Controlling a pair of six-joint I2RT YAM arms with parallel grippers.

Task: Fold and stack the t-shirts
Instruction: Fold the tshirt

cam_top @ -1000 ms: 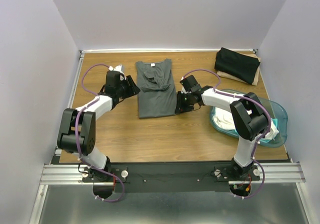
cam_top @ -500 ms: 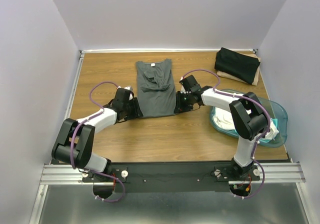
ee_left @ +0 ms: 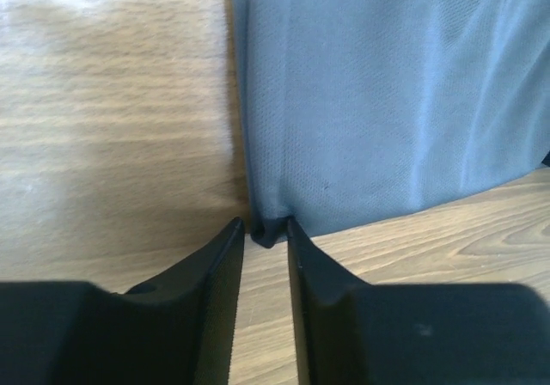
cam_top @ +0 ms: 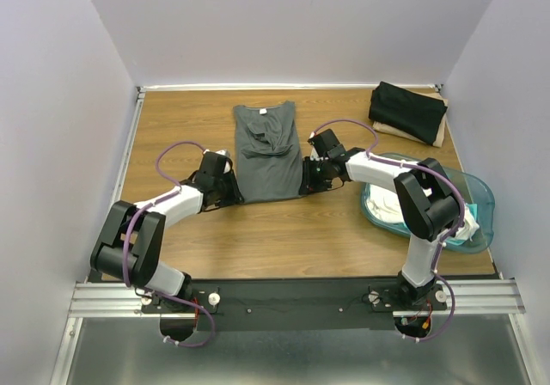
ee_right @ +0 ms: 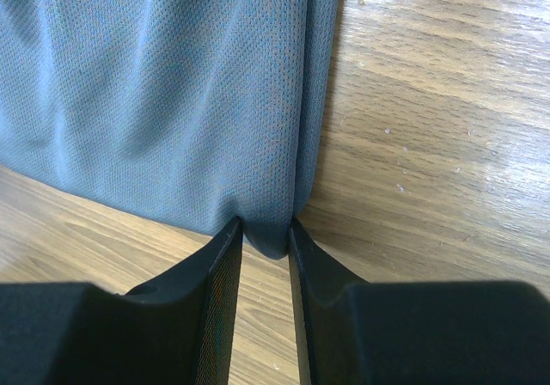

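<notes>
Even bright light; wrist close-ups slightly blurred.

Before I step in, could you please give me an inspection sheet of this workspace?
Surface: wooden table, grain visible, no spill seen.
Job's things: dark grey t-shirt lies flat mid-table, collar at the far end; black t-shirt sits folded at the far right corner; white fabric lies in the tub.
Clutter: teal tub at the right edge; tan sheet under the black t-shirt.
Grippers: left tool pinches the dark grey t-shirt's near left corner; right tool pinches its near right corner.
Cables: purple cables loop above each arm.
Surroundings: pale walls on three sides; metal rail at the near edge.
</notes>
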